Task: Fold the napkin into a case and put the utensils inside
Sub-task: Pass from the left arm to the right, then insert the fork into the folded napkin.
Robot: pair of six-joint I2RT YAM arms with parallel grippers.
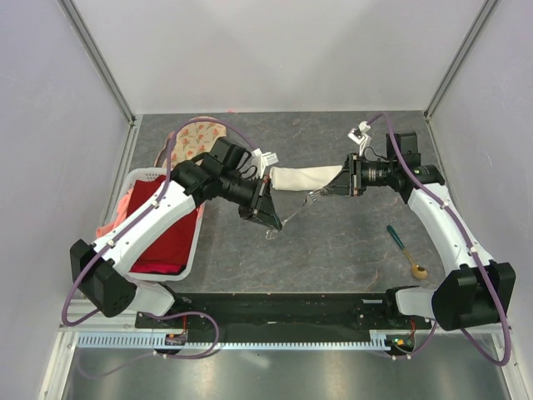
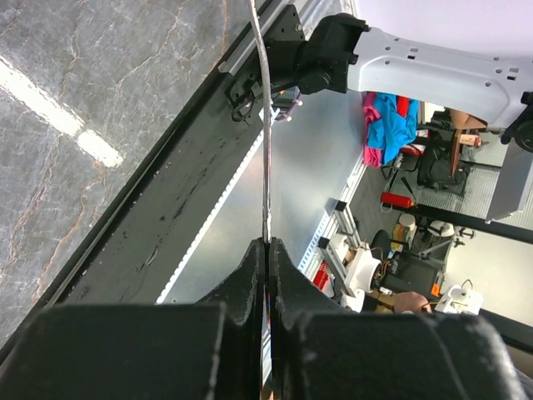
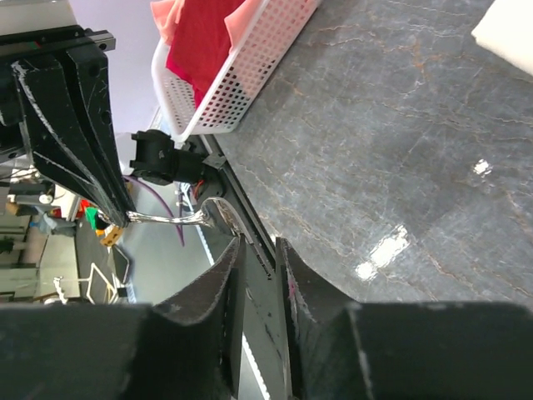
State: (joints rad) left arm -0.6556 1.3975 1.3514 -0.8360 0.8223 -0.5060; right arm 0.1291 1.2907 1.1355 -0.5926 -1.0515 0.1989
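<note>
Fork [image 1: 298, 210] between left gripper [image 1: 271, 223], right gripper [image 1: 323, 193]

Basket [image 1: 141, 174] left, napkin [image 1: 304, 177] centre, spoon [image 1: 406, 252] right

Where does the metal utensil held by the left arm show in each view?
Top external: utensil, centre, slanting.
Left wrist: utensil, a thin edge-on line, upper middle.
Right wrist: utensil, a curved strip, left of centre.
Shared landmark: grey marbled table.
</note>
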